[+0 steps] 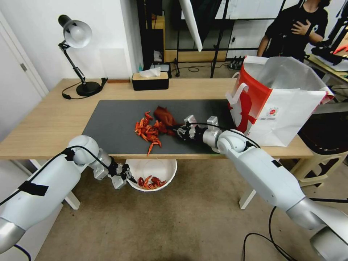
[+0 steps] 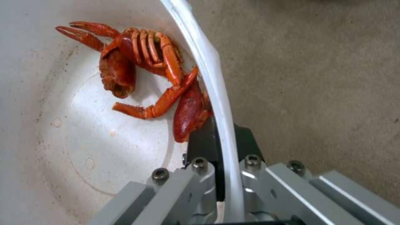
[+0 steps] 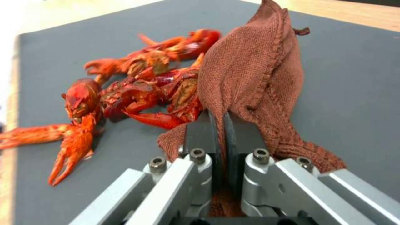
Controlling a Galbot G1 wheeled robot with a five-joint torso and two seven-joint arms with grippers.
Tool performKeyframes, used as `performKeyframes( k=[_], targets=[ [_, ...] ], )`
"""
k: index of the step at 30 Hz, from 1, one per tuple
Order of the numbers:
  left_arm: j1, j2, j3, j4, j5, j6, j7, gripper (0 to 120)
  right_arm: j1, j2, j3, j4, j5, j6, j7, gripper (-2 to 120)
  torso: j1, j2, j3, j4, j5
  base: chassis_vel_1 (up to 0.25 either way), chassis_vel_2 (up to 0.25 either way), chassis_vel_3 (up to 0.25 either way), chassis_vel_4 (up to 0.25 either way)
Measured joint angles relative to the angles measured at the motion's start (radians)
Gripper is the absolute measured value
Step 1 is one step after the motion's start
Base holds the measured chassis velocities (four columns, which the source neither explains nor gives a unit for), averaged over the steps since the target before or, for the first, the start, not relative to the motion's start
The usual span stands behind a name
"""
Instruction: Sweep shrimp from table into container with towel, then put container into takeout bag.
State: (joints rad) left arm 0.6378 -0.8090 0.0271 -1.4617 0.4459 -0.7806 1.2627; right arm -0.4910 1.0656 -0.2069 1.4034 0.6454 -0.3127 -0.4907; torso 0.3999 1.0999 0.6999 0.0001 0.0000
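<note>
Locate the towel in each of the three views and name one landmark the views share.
Head view: the towel lies on the dark mat at mid-table, between the shrimp pile and the right gripper.
Right wrist view: the towel rises from the shut fingers, with the shrimp against it.
Left wrist view: not in it; here are the container and shrimp inside it.
Shared landmark: red shrimp.

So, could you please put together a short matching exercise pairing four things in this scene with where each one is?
Things:
1. towel
2. container
3. takeout bag
4. black tissue box

Places:
A. standing at the table's right end
B. at the table's far edge
C. pinched in the right pincer
D. held by its rim in the left pincer, below the table's near edge

Pairs: 1-C, 2-D, 3-A, 4-B
</note>
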Motion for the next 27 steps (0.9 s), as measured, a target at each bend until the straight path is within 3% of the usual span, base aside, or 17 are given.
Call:
performKeyframes(
  k=[27],
  targets=[
    [-0.020, 0.011, 0.002, 0.011, -0.023, 0.000, -0.001, 0, -0.075, -0.118, 0.034, 0.099, -0.012, 0.067, -0.244, 2, 0.000, 0.000, 0.000, -0.0001, 0.0001, 0.000, 0.000, 0.000, 0.000]
  ],
)
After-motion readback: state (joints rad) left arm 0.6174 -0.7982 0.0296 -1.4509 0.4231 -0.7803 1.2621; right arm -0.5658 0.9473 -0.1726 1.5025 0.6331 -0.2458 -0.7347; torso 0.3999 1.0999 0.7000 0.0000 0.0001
